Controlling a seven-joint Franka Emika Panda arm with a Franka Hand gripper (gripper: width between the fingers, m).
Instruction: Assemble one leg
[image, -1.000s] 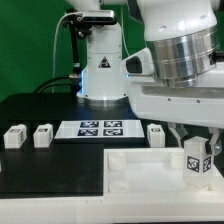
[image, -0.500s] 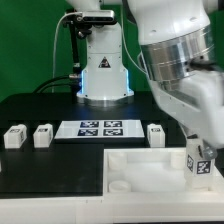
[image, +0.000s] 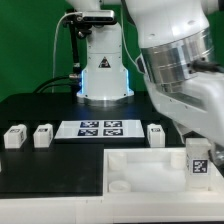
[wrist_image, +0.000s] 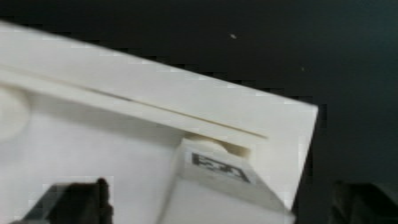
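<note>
The arm (image: 178, 70) is twisting round and the gripper (wrist_image: 222, 205) is now spreading wide, releasing the leg (image: 197, 158). The leg is standing at the tray's (image: 140, 160) corner, 4 o'clock in the exterior view. The arm is likely resetting for another turn.

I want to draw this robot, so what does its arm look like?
The big rounded white plastic-looking arm has smooth, chunky shells and a shiny ribbed silver metal ring around one joint. Its white base column glows with a small blue light, and thin black cables loop beside it. The jaws are dark and flat.
</note>
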